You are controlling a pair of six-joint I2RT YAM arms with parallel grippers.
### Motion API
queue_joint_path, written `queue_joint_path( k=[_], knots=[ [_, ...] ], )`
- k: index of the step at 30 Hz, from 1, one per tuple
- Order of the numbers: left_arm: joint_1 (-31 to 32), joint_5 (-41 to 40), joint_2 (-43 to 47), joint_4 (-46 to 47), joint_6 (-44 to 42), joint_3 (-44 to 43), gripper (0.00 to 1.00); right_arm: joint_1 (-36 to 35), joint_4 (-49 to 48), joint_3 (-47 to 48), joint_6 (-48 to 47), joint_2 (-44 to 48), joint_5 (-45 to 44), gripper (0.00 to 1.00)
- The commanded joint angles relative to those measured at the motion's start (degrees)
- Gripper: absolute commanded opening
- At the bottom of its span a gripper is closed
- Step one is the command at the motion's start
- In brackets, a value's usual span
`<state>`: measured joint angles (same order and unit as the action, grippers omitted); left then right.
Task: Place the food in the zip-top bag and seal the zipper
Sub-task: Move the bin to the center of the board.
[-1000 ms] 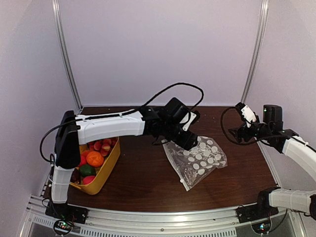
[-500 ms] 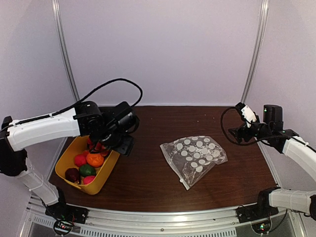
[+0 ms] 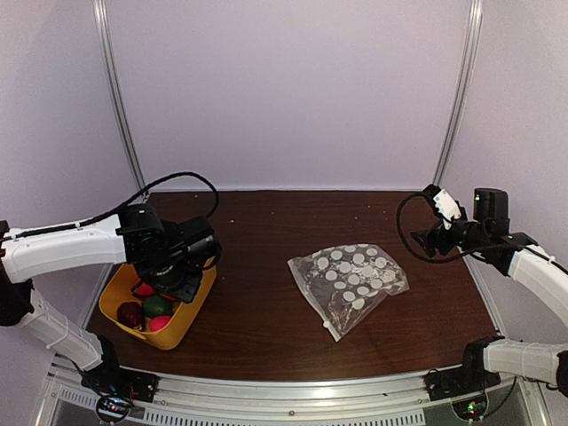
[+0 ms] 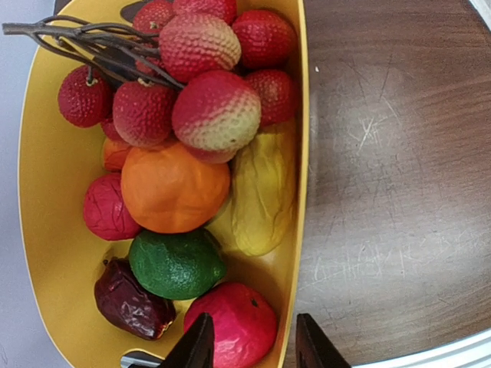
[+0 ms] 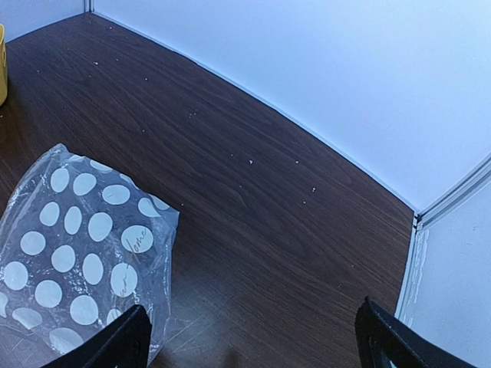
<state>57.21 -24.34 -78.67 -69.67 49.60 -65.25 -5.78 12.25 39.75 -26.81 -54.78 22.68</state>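
The food lies in a yellow tub [image 3: 185,327] at the left: a bunch of red lychee-like fruits [image 4: 201,73], an orange [image 4: 173,188], a green lime [image 4: 175,263], a yellow piece [image 4: 263,192], a dark purple piece [image 4: 130,299] and a red fruit [image 4: 234,322]. My left gripper [image 3: 177,286] hangs open just above the tub. In the left wrist view the gripper [image 4: 253,349] straddles the red fruit and the tub's right rim. The polka-dot zip-top bag [image 3: 349,280] lies flat mid-table, and I cannot make out its zipper. My right gripper [image 3: 424,241] is open and empty, raised to the right of the bag [image 5: 69,253].
The tub [image 4: 46,192] sits near the table's left and front edges. Bare dark wood [image 3: 266,231] lies between tub and bag. White walls and metal corner posts [image 3: 453,98] close the back. Pale crumbs dot the far table [image 5: 252,162].
My left arm has swung from the bag leftward to the tub and over the food. The bag settled flat after I left it. The right arm has not moved.
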Motion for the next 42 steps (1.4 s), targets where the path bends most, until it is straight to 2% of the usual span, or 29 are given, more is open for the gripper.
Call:
queue_joint_path(
  k=[1,6,13,17,22,26,35,39,42],
  knots=[
    [-1.86,2.52,-1.21,5.40,-2.97,1.90,0.37,-0.10,0.76,-0.81,-0.20,1.13,-0.02,0.94],
    [-4.01,8.02,-2.36,11.47,-5.90,3.82,0.33,-0.04,0.84,-0.81,-0.17,1.00,0.08,0.94],
    [-4.67,8.25,-8.51,15.75,-13.98,0.91,0.00,-0.10,0.77,-0.89,-0.36,0.88,0.13,0.94],
    [-4.65,7.41,-11.89,19.54,-22.22,-3.85,0.00,-0.08,0.93,-0.90,-0.36,0.79,0.35,0.94],
    [-4.65,6.81,-15.78,28.02,-38.72,-8.97,0.00,-0.11,0.93,-0.90,-0.44,1.02,0.13,0.94],
    [-4.67,8.17,-19.07,35.81,-54.17,-10.53,0.00,-0.11,0.93,-0.98,-0.44,1.01,0.33,0.94],
    [-5.28,5.02,-28.02,49.00,-78.50,-14.22,0.00,-0.08,1.24,-0.81,-0.31,-0.07,1.12,0.94],
    [-9.10,6.51,-31.79,50.80,-81.92,-18.79,0.00,-0.06,1.36,-0.70,-0.18,-0.18,1.07,0.94],
    [-10.17,9.88,-32.15,55.90,-88.13,-18.49,0.00,-0.08,1.33,-0.72,0.12,-0.23,1.22,0.94]
  ],
)
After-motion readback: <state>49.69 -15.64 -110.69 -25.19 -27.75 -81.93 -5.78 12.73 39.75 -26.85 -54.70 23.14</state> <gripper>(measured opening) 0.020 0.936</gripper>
